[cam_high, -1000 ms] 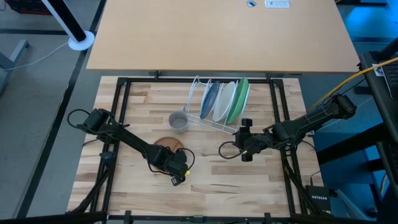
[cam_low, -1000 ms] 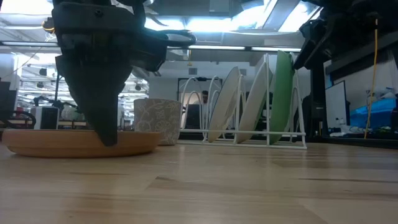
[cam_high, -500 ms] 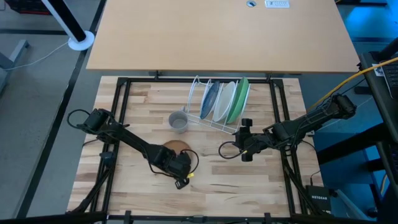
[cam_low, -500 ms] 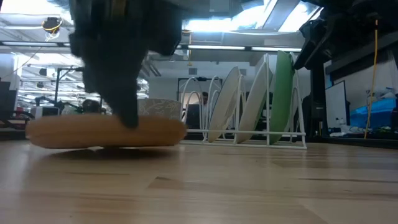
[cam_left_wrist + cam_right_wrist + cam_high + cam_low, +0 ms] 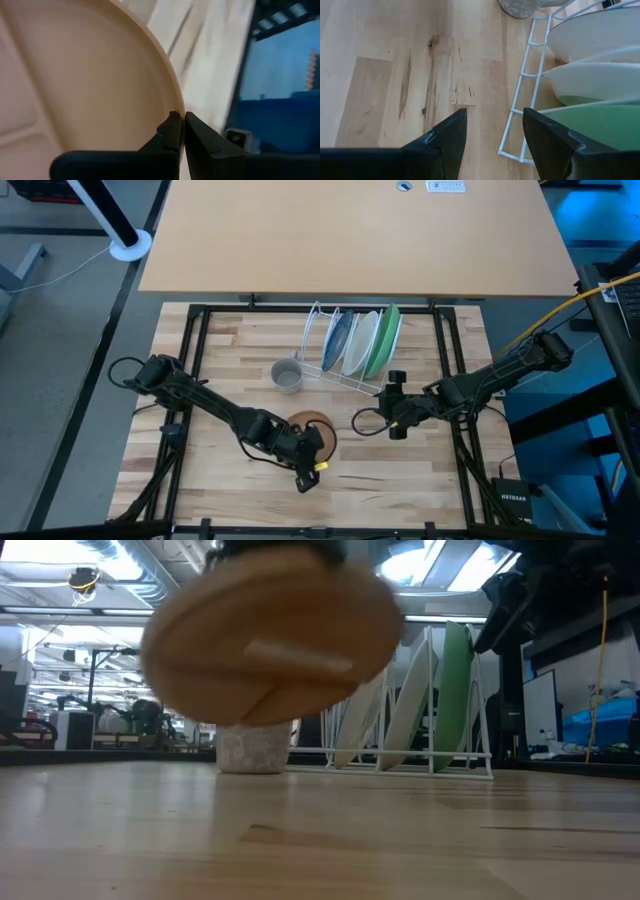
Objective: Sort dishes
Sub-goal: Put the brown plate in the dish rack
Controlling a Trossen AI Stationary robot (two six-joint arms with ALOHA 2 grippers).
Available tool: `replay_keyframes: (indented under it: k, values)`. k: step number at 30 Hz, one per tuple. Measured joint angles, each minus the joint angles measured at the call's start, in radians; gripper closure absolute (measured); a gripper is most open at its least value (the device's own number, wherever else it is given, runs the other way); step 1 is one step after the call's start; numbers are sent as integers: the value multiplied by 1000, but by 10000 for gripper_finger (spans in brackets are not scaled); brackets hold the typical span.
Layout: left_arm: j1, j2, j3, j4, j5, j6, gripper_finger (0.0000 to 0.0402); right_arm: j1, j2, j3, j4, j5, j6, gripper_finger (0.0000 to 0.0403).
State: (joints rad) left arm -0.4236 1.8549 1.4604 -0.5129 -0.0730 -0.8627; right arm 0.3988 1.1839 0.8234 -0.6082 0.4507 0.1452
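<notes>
The brown-orange plate [image 5: 314, 427] is in my left gripper [image 5: 303, 458], which is shut on it near the middle of the table's near half. In the low view the plate [image 5: 270, 640] hangs in the air, tilted, its underside toward the camera. The dark blue plate [image 5: 338, 340], white plate [image 5: 360, 343] and green plate [image 5: 386, 340] stand on edge in the white wire rack [image 5: 322, 367]. My right gripper [image 5: 397, 406] is open and hovers over the wood just near-side of the rack; its wrist view shows the rack's corner [image 5: 512, 142] between the fingers. My left gripper pinches the brown-orange plate's rim [image 5: 176, 102] between its two fingers, one finger [image 5: 170, 131] on the plate's hollow face and the other on its back. The plate is lifted clear of the table and tilted steeply.
A small grey patterned cup [image 5: 287, 375] stands left of the rack, behind the raised plate in the low view [image 5: 252, 748]. A black frame runs around the wooden table [image 5: 215, 355]. Bare wood lies near and to the right of the left gripper.
The left gripper has moved toward the table's right and a little toward its near edge, rising as it went. The brown-orange plate, which lay flat on the table, is now lifted clear and tipped up on edge. The right arm has kept still.
</notes>
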Motion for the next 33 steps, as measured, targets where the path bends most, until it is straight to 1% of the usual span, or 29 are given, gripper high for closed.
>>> replay_keyframes:
  k: [4,7,12,16,19,23,26,28,30,33]
  values:
    - [1,0,76,2,-13,0,401,0,-2,0,0,0,-28,205]
    - [2,0,135,-3,-67,4,401,0,-7,0,-1,0,-52,205]
    - [28,-15,227,0,-128,69,401,0,-45,3,-35,2,-73,205]
    - [64,-82,237,-14,-194,120,401,1,-87,45,-123,11,-73,205]
    - [94,-145,238,-60,-254,150,401,1,-122,79,-160,15,-73,205]
    - [154,-211,238,-70,-300,226,402,1,-166,114,-196,81,-87,205]
    - [216,-238,238,-46,-305,283,401,1,-195,133,-212,151,-102,205]
    - [263,-239,238,-7,-283,330,401,0,-208,142,-212,190,-102,205]
    - [311,-238,238,37,-222,371,401,0,-218,144,-212,214,-106,205]
    - [388,-226,238,100,-117,406,401,0,-222,145,-212,220,-128,205]
